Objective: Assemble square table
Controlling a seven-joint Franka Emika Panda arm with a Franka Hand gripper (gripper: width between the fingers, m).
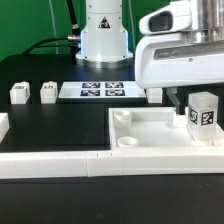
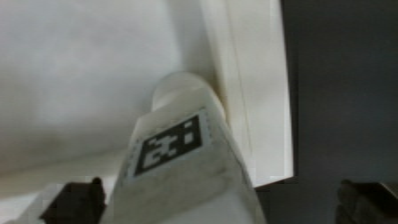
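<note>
The square table top [image 1: 150,140] is white with a raised rim and lies at the exterior view's right. A white block leg [image 1: 203,113] with a black-and-white tag stands upright at its near right corner. My gripper [image 1: 199,106] straddles this leg from above. In the wrist view the leg [image 2: 178,165] runs between the two dark fingertips [image 2: 71,202], with a gap showing on each side, so the jaws are open. Two more legs [image 1: 19,94] [image 1: 48,92] stand at the exterior view's left. Another small white part [image 1: 155,95] stands behind the top.
The marker board [image 1: 103,90] lies in front of the robot base [image 1: 105,35]. Long white L-shaped rails [image 1: 50,162] run along the front edge and bound the table top. A white piece [image 1: 3,125] sits at the far left edge.
</note>
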